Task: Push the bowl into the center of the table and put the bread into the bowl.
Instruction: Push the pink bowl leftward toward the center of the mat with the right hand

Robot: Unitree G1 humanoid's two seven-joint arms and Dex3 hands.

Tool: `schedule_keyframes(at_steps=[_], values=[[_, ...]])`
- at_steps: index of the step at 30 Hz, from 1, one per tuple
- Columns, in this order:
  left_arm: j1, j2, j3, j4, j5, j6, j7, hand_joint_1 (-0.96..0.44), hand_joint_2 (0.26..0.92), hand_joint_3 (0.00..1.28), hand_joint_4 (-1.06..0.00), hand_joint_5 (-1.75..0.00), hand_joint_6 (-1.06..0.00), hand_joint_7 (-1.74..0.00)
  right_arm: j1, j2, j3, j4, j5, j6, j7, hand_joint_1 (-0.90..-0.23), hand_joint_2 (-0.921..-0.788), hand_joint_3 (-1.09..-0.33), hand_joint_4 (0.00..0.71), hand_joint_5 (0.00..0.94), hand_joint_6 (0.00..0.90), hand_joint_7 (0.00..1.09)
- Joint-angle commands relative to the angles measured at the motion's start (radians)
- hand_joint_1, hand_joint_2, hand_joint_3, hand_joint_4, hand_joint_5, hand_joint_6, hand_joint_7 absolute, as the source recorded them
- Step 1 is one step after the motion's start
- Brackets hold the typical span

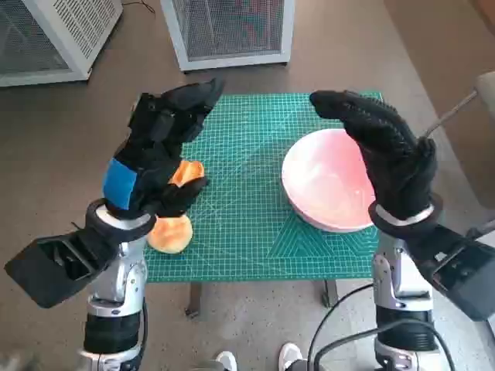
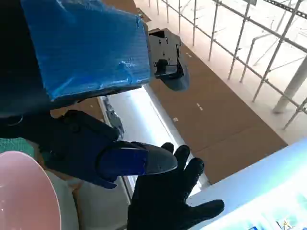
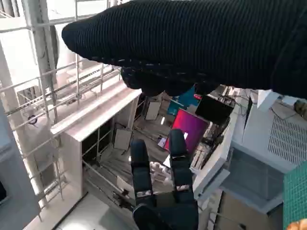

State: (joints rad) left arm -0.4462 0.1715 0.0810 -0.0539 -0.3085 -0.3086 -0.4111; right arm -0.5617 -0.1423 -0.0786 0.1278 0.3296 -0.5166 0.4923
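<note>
The pink bowl (image 1: 321, 185) stands on the right half of the green mat (image 1: 247, 224), close to the table's right edge. Orange-yellow bread (image 1: 172, 233) lies at the mat's front left, and another part of it (image 1: 188, 171) shows past my left hand. My left hand (image 1: 158, 147) hovers raised above the bread with fingers stretched out, holding nothing. My right hand (image 1: 383, 143) is lifted over the bowl's right rim, fingers extended and empty. The left wrist view catches the bowl's rim (image 2: 24, 191) and the gloved right hand (image 2: 172, 201).
Two white mesh cabinets (image 1: 232, 31) stand on the floor beyond the table. A thin metal rod (image 1: 448, 116) slants in at the right. White shoes of a person (image 1: 224, 359) and cables (image 1: 340, 332) show below the table's front edge.
</note>
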Motion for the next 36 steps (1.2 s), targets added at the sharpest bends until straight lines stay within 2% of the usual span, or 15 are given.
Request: schedule_keyframes(at_steps=[1, 15, 20, 22, 24, 27, 30, 33, 35, 36], values=[[-0.002, 0.001, -0.007, -0.009, 0.010, 0.009, 0.004, -0.56, 0.921, 0.33, -0.21, 0.00, 0.00, -0.76, 0.022, 0.002, 0.002, 0.001, -0.005, 0.011, -0.005, -0.543, -0.921, -0.504, 0.381, 0.010, -0.001, 0.74], [-0.005, -0.001, -0.009, -0.022, 0.004, 0.031, 0.008, -0.56, 0.921, 0.32, -0.22, 0.00, 0.00, -0.78, 0.020, -0.005, 0.001, -0.009, -0.012, 0.022, -0.012, -0.541, -0.921, -0.504, 0.386, 0.012, -0.001, 0.75], [-0.007, -0.003, -0.010, -0.020, 0.004, 0.032, 0.008, -0.56, 0.921, 0.32, -0.22, -0.01, 0.00, -0.78, 0.019, -0.021, -0.013, 0.006, -0.012, 0.014, -0.010, -0.530, -0.921, -0.504, 0.389, 0.013, -0.001, 0.75], [-0.007, -0.003, -0.010, -0.019, 0.005, 0.032, 0.008, -0.56, 0.921, 0.32, -0.22, -0.01, 0.00, -0.78, 0.018, -0.032, -0.025, 0.022, -0.023, -0.002, -0.012, -0.526, -0.921, -0.501, 0.392, 0.014, 0.000, 0.75], [-0.007, -0.004, -0.011, -0.020, 0.006, 0.032, 0.008, -0.56, 0.921, 0.32, -0.22, -0.01, 0.00, -0.78, 0.016, -0.046, -0.043, 0.050, -0.054, -0.038, -0.028, -0.527, -0.921, -0.496, 0.395, 0.014, 0.008, 0.74], [-0.006, -0.003, -0.009, -0.017, 0.003, 0.031, 0.006, -0.56, 0.921, 0.32, -0.22, -0.01, 0.00, -0.78, 0.004, -0.070, -0.086, 0.124, -0.164, -0.130, -0.109, -0.529, -0.921, -0.506, 0.394, 0.011, 0.016, 0.72], [-0.007, -0.005, -0.010, -0.017, 0.005, 0.030, 0.007, -0.56, 0.921, 0.32, -0.22, -0.01, 0.00, -0.78, -0.014, -0.089, -0.119, 0.204, -0.229, -0.192, -0.179, -0.531, -0.921, -0.526, 0.378, 0.005, 0.035, 0.68], [-0.007, -0.006, -0.012, -0.014, 0.007, 0.029, 0.008, -0.56, 0.921, 0.32, -0.22, -0.01, 0.00, -0.78, -0.042, -0.110, -0.149, 0.317, -0.264, -0.235, -0.245, -0.536, -0.921, -0.538, 0.358, 0.001, 0.054, 0.64], [-0.006, -0.008, -0.014, -0.013, 0.011, 0.026, 0.010, -0.56, 0.921, 0.32, -0.23, -0.01, 0.00, -0.78, -0.066, -0.129, -0.170, 0.417, -0.273, -0.257, -0.284, -0.535, -0.921, -0.547, 0.350, 0.000, 0.060, 0.62], [-0.005, -0.008, -0.015, -0.011, 0.013, 0.024, 0.010, -0.57, 0.921, 0.32, -0.23, -0.01, 0.00, -0.78, -0.080, -0.136, -0.180, 0.467, -0.268, -0.262, -0.296, -0.530, -0.921, -0.556, 0.346, 0.000, 0.062, 0.62]])
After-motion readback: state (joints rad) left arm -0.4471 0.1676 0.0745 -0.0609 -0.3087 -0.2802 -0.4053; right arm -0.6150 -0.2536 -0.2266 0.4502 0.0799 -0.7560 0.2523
